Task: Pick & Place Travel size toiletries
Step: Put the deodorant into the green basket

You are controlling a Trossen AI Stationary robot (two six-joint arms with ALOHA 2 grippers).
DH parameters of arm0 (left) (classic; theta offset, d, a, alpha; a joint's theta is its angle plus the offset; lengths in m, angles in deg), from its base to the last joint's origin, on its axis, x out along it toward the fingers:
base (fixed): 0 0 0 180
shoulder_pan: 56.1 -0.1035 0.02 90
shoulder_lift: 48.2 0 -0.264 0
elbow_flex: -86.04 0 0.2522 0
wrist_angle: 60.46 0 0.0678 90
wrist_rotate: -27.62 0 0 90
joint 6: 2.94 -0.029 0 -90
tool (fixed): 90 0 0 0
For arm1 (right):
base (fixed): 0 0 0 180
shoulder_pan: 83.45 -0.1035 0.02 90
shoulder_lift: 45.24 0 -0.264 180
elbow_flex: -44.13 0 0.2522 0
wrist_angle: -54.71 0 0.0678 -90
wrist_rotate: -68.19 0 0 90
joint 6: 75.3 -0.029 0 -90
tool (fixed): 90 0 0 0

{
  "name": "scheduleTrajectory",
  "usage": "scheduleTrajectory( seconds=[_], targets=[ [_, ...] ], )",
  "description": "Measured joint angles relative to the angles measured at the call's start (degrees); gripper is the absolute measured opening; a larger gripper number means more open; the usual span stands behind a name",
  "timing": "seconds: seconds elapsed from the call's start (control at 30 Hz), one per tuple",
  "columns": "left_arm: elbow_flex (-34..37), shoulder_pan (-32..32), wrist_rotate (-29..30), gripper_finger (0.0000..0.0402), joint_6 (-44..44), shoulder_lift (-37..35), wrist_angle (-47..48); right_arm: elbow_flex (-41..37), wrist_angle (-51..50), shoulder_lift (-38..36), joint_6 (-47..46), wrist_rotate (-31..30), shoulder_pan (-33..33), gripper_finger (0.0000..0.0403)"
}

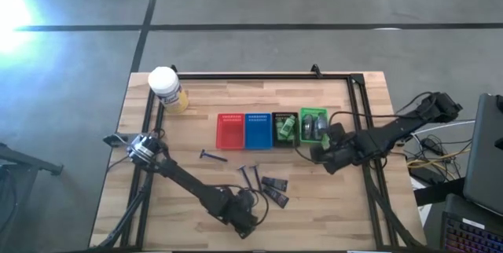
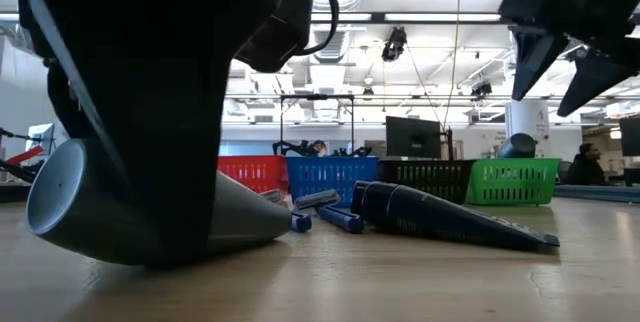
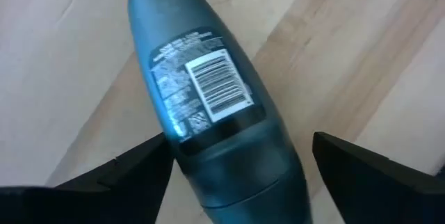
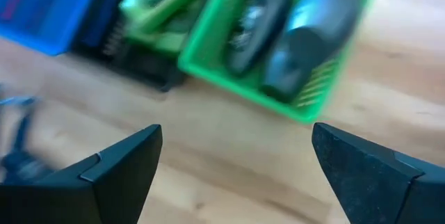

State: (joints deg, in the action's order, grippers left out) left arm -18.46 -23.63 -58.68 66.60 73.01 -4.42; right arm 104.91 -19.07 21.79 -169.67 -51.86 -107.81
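While the left gripper's (image 3: 236, 175) fingers stand spread, a grey oval tube (image 3: 205, 106) lies flat on the table (image 3: 55, 64) between them — smooth, rigid, probably light and slippery; grip its broad middle. Right gripper (image 4: 236, 175) hovers spread near the green basket (image 4: 229, 88).

You've got high view straight down over the whole surface (image 1: 314, 221); low view level at surface height. Wrist views sit close. High, low and right wrist share the green basket (image 1: 313, 126).
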Motion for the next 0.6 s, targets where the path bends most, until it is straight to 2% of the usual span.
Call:
scheduleTrajectory(
  seconds=[0.1, 0.33, 0.6],
  targets=[
    [0.0, 0.0, 0.9, 0.0310, -2.2, -0.1, 1.4, 0.0, 5.5, 0.0, 1.6, 1.5, -1.4, 0.0368],
    [1.0, 0.0, 1.4, 0.0209, -10.0, -0.2, 2.1, 0.2, 19.3, 0.0, 3.6, 4.6, -3.2, 0.0368],
    [1.3, -0.2, 7.2, 0.0205, -14.2, -2.0, 5.3, -0.8, 30.3, 0.6, 4.6, 6.9, -3.9, 0.0368]
  ],
)
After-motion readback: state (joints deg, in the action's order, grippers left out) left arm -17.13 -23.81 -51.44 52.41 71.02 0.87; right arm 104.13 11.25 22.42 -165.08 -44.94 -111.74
